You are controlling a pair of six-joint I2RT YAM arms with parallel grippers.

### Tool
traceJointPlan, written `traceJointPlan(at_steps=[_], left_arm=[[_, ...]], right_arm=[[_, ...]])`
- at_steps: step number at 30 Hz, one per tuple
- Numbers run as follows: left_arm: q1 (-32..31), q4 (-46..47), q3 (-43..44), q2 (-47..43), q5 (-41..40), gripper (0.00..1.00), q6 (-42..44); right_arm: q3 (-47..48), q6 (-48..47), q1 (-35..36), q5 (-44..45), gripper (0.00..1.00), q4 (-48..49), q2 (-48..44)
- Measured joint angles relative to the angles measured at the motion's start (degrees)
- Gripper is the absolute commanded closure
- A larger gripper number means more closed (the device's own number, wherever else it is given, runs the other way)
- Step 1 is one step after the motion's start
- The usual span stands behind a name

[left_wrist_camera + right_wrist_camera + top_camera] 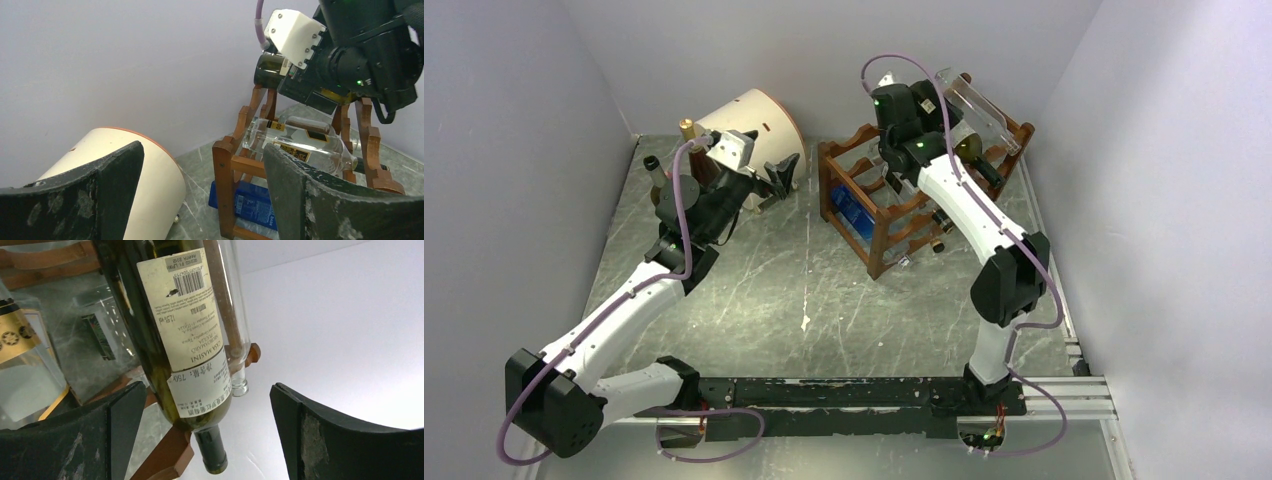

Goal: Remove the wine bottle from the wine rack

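My left gripper (778, 178) hangs with jaws wide, the cream drum (754, 125) beside its left finger, clear of the work. My right gripper (205, 390) gapes wide too, the wine bottle (170, 325) lying between its jaws on the wine rack (826, 185), placed, I judge, for closing.

The wine bottle (185, 347) is dark green glass, its cream label (190, 310) printed in black with a barcode. The wine rack (826, 185) is reddish-brown wood. The drum (749, 125) is cream with an orange-red rim. The box (856, 218) is blue. The bench (804, 290) is grey-green, veined white like marble. The cable (686, 215) is purple.
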Motion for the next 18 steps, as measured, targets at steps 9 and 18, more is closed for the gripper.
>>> traceJointPlan(at_steps=[9, 18], left_arm=[[0.00, 0.00, 0.02, 0.00, -0.09, 0.08, 0.28], [0.00, -0.02, 0.00, 0.00, -0.13, 0.08, 0.28]], right_arm=[[1.05, -3.39, -3.74, 0.59, 0.00, 2.12, 3.56], [1.55, -3.39, -5.22, -0.68, 0.00, 2.10, 7.02]])
